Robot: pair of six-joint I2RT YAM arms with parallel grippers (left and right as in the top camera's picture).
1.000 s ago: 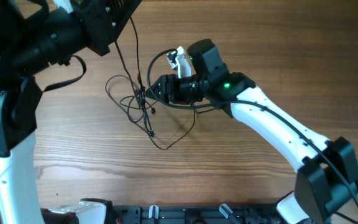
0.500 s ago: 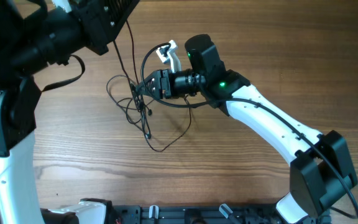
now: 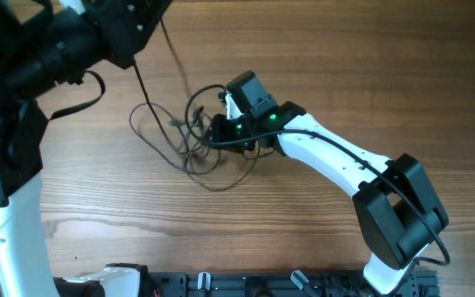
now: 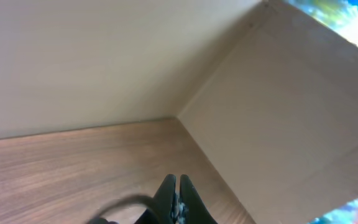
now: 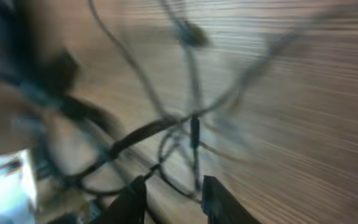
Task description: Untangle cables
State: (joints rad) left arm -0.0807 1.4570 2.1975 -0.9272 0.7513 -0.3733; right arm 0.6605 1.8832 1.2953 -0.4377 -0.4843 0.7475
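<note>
Cables [image 3: 186,148] are lying directly ahead of the parted right tool [image 5: 173,186]; 1 strand is being pinched by the left tool [image 4: 176,186].

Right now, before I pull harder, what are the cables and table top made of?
The cables: thin black cords, likely rubber or plastic jacketed, matte; they lie in soft loose loops. The table: brown wood or wood-look laminate, smooth; streaky grain shows, real or printed I cannot tell.
</note>
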